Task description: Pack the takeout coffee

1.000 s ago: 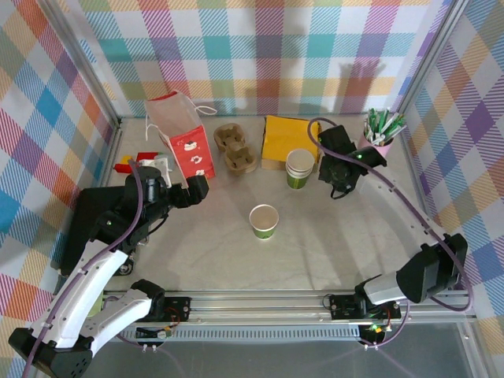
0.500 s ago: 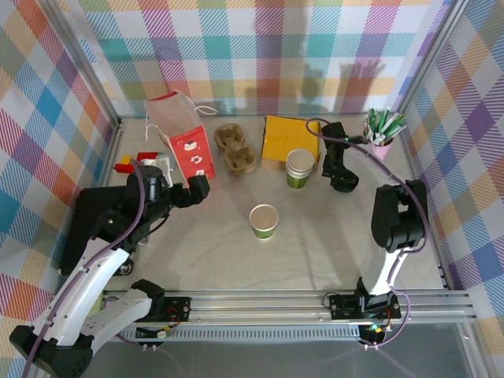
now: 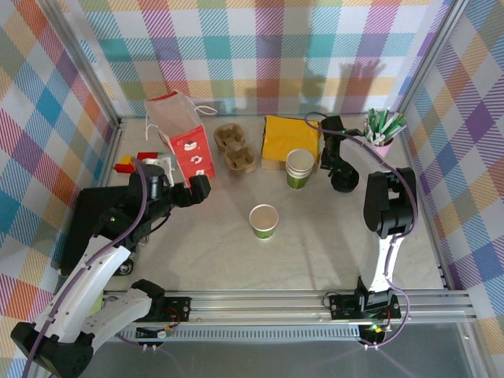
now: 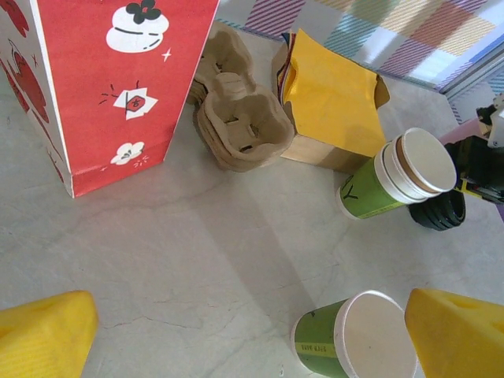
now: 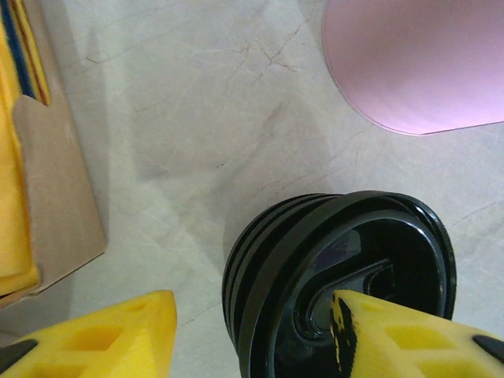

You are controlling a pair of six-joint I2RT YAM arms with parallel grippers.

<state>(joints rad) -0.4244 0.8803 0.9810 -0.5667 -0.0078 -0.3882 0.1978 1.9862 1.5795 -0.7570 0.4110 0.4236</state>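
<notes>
Top: right arm has folded in, right gripper [image 3: 337, 167] now down on the lid stack [image 3: 346, 187]. Cup [image 3: 264, 221] sits mid-table, unlidded.
Left wrist: left gripper [image 4: 252, 331] wide, unmoved, near cup.
Right wrist: jaws half-open astride top lid's rim, no pinch yet. Looks like lid pick starting.

Locate the small green cup [image 3: 264, 221] near the centre of the table [image 3: 220, 252]. It stands upright with its top open, apart from everything else. Along the far edge you see, from left to right, a red paper bag [image 3: 183, 142], a brown cup carrier [image 3: 236, 149], a yellow packet [image 3: 290, 139] and a pink cup of sticks [image 3: 380, 135]. A stack of green-and-white cups [image 3: 299, 168] stands just in front of the yellow packet. The right end effector [image 3: 342, 175] points down onto the black lids [image 3: 346, 187], just right of that stack. The left end effector [image 3: 195, 189] hangs near the bag's front, well left of the small green cup.
</notes>
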